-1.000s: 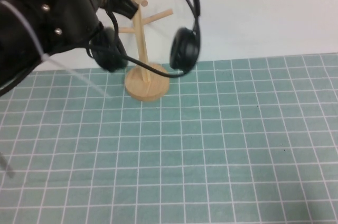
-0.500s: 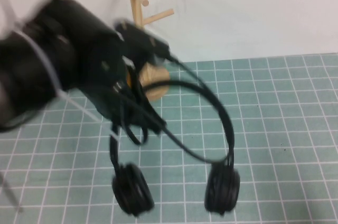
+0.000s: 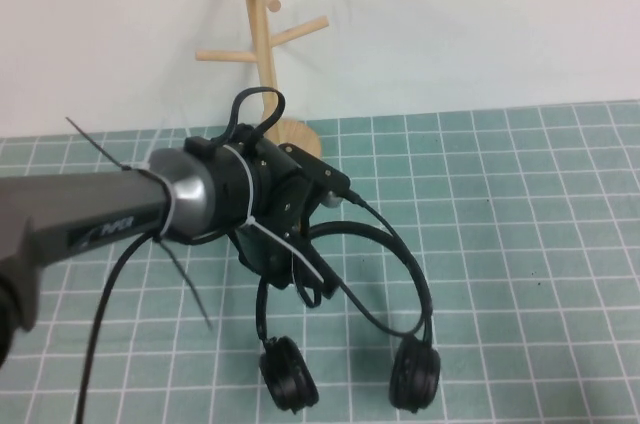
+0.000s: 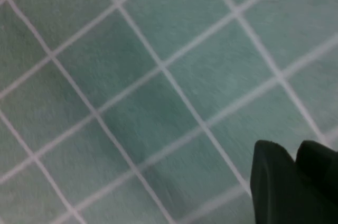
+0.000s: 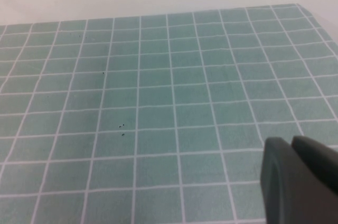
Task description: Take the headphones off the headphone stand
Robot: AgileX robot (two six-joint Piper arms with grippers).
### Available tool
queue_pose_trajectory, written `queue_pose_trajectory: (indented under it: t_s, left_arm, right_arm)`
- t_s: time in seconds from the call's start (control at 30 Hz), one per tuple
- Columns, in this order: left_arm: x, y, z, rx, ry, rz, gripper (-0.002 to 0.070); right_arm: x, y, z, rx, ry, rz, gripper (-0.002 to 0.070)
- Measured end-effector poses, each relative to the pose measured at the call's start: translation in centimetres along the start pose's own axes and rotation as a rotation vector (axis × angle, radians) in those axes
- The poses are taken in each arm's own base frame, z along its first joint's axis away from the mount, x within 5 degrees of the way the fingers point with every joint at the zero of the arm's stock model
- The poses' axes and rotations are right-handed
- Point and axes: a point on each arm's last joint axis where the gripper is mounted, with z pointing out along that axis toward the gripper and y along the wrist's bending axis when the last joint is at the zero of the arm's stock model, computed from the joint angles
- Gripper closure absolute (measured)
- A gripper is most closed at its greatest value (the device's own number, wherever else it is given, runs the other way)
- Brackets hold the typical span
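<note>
Lowered since the earlier frame: the headphones (image 3: 350, 344), now hanging nearer the surface (image 3: 520, 244), ear cups at 6 o'clock of the left end effector (image 3: 300, 279), which is clamped on the headband. The headphone stand (image 3: 268, 54) is left bare at 12 o'clock, well apart. Right end effector (image 5: 298, 182): seen only at its wrist, over green grid; finger spread cannot be told.
</note>
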Motion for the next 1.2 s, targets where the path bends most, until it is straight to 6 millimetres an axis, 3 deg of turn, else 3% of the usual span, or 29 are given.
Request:
queue_pose_trajectory:
  t_s: [0.23, 0.33, 0.5, 0.6, 0.67, 0.77, 0.93, 1.03, 1.2]
  left_arm:
    - [-1.1, 0.6, 1.6, -0.010, -0.035, 0.000, 0.0616]
    - [-1.3, 0.7, 1.5, -0.019, -0.050, 0.015, 0.0518]
    - [-1.3, 0.8, 1.5, -0.026, -0.055, 0.025, 0.0277]
    - [-1.4, 0.7, 0.9, -0.029, -0.065, 0.032, 0.0234]
    - [-1.2, 0.3, -0.6, -0.029, -0.091, 0.042, 0.0230]
    - [-0.2, -0.5, -4.7, -0.021, -0.162, 0.009, 0.0306]
    - [3.9, -0.5, -12.3, -0.008, -0.286, -0.038, 0.0600]
    - [6.8, 0.1, -14.8, -0.004, -0.334, -0.093, 0.0655]
    - [10.8, 0.7, -17.0, 0.005, -0.392, -0.159, 0.0675]
  right_arm:
    - [0.0, 0.0, 0.0, 0.000, 0.000, 0.000, 0.0682]
    - [0.0, 0.0, 0.0, 0.000, 0.000, 0.000, 0.0682]
    - [0.0, 0.0, 0.0, 0.000, 0.000, 0.000, 0.0682]
    - [0.0, 0.0, 0.0, 0.000, 0.000, 0.000, 0.0682]
    - [0.0, 0.0, 0.0, 0.000, 0.000, 0.000, 0.0682]
    - [0.0, 0.0, 0.0, 0.000, 0.000, 0.000, 0.0682]
    - [0.0, 0.0, 0.0, 0.000, 0.000, 0.000, 0.0682]
    - [0.0, 0.0, 0.0, 0.000, 0.000, 0.000, 0.0682]
    - [0.0, 0.0, 0.0, 0.000, 0.000, 0.000, 0.0682]
